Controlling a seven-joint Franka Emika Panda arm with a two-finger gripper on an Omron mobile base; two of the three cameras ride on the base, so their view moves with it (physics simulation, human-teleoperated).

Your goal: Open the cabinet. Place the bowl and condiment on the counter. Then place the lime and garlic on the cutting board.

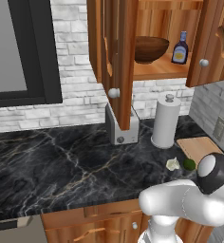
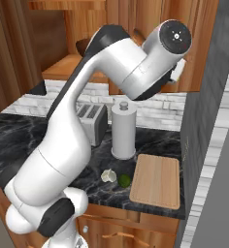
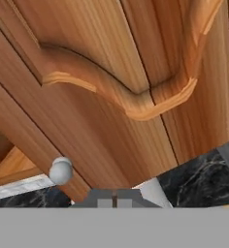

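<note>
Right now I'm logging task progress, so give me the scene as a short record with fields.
cabinet: both doors swung open
bowl: on the cabinet shelf
condiment: on the shelf, right of the bowl
lime: on the counter, beside the garlic
cutting board: bare, right of the lime
tool: state cannot be told

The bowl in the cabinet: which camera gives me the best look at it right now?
The left base view: the bowl sits in plain sight on the open cabinet shelf, beside the condiment. In the right base view the arm hides nearly all of it, leaving a dark sliver. The hand view faces a cabinet door.
</note>
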